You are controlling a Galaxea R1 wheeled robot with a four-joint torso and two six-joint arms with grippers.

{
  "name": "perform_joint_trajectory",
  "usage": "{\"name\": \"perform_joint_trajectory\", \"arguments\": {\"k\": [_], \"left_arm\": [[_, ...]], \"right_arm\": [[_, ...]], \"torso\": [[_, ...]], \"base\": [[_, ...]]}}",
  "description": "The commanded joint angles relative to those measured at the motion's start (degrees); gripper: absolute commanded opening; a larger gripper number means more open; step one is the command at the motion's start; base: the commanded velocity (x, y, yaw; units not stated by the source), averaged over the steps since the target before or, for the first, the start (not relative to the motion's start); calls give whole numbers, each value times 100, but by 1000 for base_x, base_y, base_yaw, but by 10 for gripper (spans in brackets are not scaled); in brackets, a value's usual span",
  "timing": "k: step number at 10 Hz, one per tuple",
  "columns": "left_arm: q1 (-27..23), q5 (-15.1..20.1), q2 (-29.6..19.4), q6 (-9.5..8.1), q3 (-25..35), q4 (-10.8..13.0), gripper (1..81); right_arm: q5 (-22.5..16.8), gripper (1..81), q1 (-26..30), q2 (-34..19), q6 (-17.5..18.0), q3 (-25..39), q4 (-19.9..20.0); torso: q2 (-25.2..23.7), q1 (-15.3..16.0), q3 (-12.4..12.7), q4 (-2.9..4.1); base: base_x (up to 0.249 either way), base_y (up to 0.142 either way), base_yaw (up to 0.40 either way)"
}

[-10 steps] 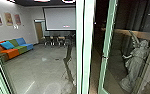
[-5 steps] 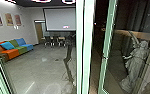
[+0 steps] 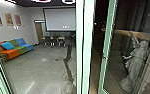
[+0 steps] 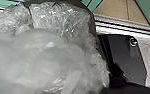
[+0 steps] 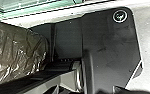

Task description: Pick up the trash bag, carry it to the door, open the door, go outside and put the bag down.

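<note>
View settling after a slight shift since the first frame; sofa and statue aren't moving themselves.
Likely working the doorway: I'm wanting to be creeping, keeping the trash bag close to the dark plate, off the green door frame. Bag's bulging large in left wrist view; crinkled dark plastic is showing in right wrist, maybe same bag. Not telling either gripper's opening or hold. Versus the middle frame, hardly anything's differing.
</note>
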Motion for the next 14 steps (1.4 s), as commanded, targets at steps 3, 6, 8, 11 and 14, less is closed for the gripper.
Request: {"name": "perform_joint_trajectory", "arguments": {"k": [3,6,8,11,14], "left_arm": [[-335,269,-21,23,-2,75,10],[-327,269,-21,23,-2,66,10],[-335,269,-21,23,-2,58,10],[-326,269,-21,23,7,58,10],[-318,252,-12,23,-2,58,10]], "right_arm": [[-345,811,324,19,-18,26,-19],[-345,811,324,19,-18,26,-19],[-345,811,333,28,-18,26,-19],[-345,811,333,37,-18,26,-27],[-354,811,324,72,-62,17,-19]], "torso": [[0,0,2,0],[0,0,2,0],[-2,-2,2,0],[-2,0,2,0],[-2,-2,2,0]], "base": [[0,0,-176],[0,0,-181],[0,0,-117],[0,0,0],[0,0,0]]}}
